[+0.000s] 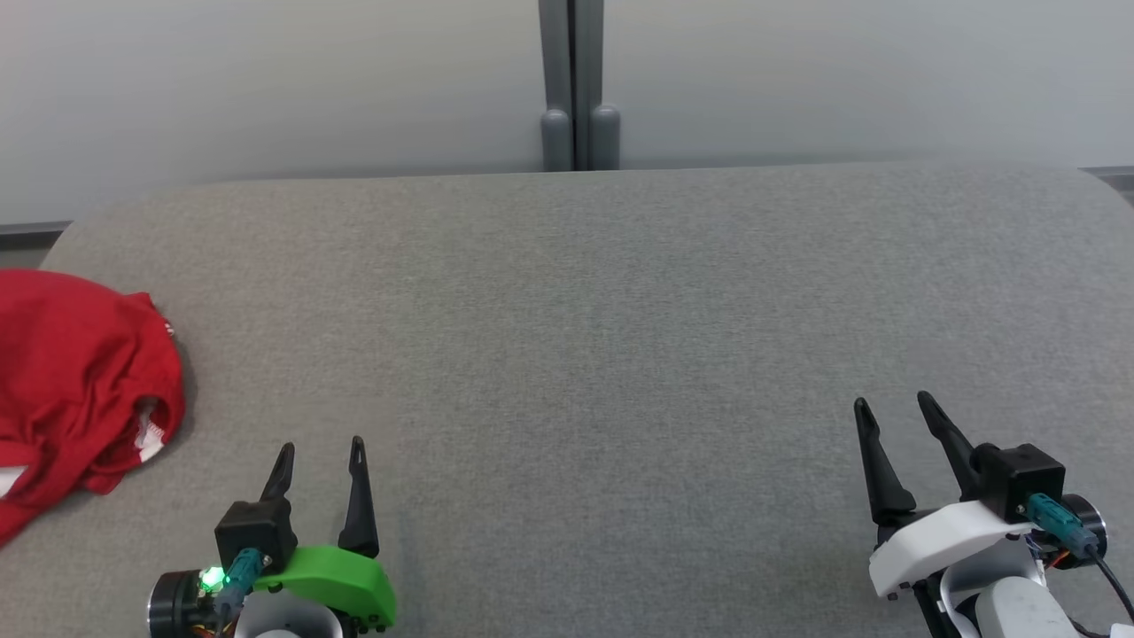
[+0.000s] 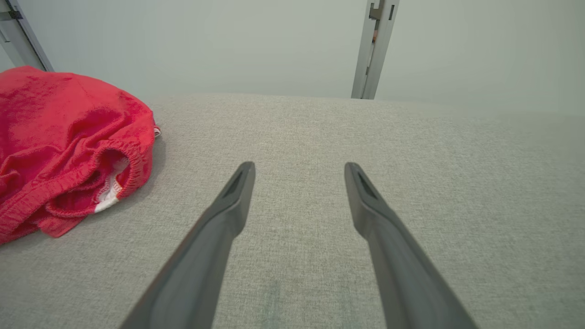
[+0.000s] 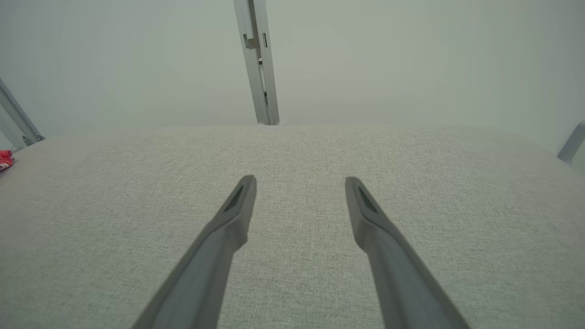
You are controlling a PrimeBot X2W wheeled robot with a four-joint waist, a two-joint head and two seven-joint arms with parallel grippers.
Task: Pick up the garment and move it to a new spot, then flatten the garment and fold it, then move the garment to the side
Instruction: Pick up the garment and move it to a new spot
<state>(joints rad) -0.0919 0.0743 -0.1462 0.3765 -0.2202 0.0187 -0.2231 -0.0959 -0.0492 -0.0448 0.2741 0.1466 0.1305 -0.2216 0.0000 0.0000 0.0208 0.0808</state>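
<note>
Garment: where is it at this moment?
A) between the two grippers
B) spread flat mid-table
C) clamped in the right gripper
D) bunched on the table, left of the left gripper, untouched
D: the garment lies crumpled at the left edge of the table, clear of the open left gripper; the right gripper, also open, stands far to the right.

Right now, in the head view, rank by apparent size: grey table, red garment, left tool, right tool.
1. grey table
2. red garment, cut off at the picture's edge
3. left tool and right tool: alike, so unranked
</note>
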